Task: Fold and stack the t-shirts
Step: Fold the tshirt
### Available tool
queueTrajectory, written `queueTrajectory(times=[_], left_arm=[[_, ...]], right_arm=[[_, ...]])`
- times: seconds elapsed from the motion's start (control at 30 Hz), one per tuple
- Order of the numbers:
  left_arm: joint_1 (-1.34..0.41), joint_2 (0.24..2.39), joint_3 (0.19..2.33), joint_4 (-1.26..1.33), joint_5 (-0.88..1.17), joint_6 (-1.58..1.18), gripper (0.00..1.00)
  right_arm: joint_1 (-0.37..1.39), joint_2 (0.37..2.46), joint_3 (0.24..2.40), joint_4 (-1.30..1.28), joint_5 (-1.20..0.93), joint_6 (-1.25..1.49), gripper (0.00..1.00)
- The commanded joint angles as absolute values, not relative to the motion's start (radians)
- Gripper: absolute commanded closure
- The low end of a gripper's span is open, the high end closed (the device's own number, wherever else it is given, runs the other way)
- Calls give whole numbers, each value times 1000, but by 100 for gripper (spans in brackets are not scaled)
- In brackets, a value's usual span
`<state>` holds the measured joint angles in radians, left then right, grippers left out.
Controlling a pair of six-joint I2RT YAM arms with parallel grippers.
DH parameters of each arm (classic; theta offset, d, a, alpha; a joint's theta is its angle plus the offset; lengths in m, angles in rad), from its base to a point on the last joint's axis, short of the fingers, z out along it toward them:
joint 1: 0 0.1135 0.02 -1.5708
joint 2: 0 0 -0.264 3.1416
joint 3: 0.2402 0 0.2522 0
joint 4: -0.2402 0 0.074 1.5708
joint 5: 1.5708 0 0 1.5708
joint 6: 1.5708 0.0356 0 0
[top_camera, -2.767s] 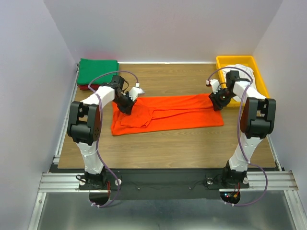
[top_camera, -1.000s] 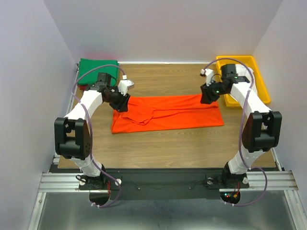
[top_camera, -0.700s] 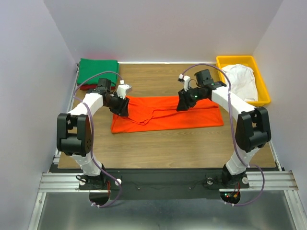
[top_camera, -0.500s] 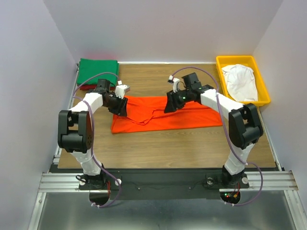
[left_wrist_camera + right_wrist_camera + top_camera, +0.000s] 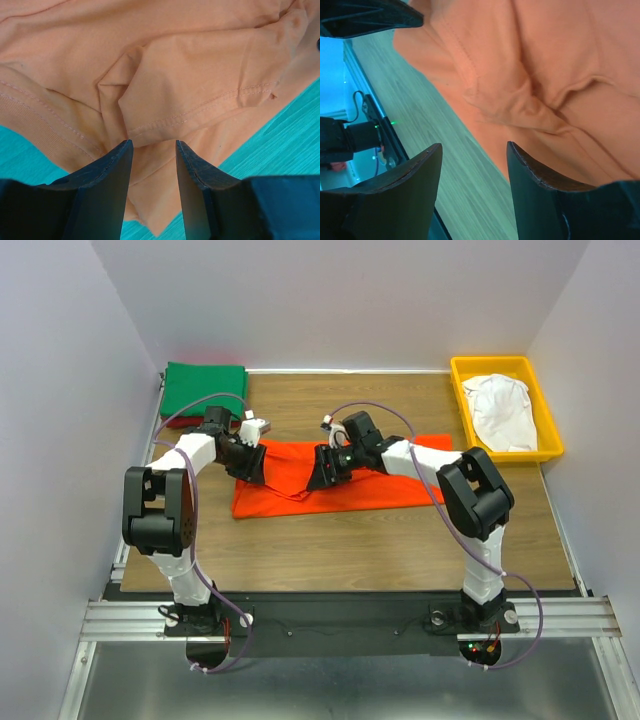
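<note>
A bright orange t-shirt (image 5: 390,492) lies spread across the middle of the wooden table. My left gripper (image 5: 250,462) stands open over its rumpled left end, where the left wrist view shows a folded sleeve hem (image 5: 200,107) just beyond the fingertips (image 5: 117,165). My right gripper (image 5: 325,472) hangs open over the shirt's middle, one finger (image 5: 545,190) above orange cloth (image 5: 560,50), the other above bare wood. A folded green t-shirt (image 5: 205,390) rests on a dark red one (image 5: 175,423) at the back left. A white t-shirt (image 5: 500,410) lies crumpled in the tray.
The yellow plastic tray (image 5: 457,368) sits at the back right corner. Walls close in the table on the left, back and right. Bare wood (image 5: 350,550) runs between the orange shirt and the near edge, where both arm bases stand.
My right arm has swung left from beside the tray along the orange shirt to its middle, its jaws spreading wider. The left gripper has stayed at the shirt's left end.
</note>
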<state>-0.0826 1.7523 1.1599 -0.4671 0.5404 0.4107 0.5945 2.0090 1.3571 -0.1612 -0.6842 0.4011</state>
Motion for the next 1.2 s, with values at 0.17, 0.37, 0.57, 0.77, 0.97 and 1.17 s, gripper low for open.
queueTrajectory(times=[0.17,0.37,0.57,0.77,0.97,1.17], left_arm=[[-75,1776,1173,-466,548,397,49],[-75,1804,1184,-465,555,394,49],[-75,1815,1196,-460,563,408,55],[-77,1790,1258,-495,583,413,71],[-77,1796,1324,-526,601,410,91],[-75,1827,1396,-552,633,417,93]], right_arm=[[653,2063,1370,-58,-678,482,39],[655,2115,1405,-55,-689,499,40],[655,2123,1408,-48,-706,518,55],[657,2079,1404,-46,-699,511,69],[641,2060,1420,-43,-687,511,82],[598,2054,1427,-15,-678,517,100]])
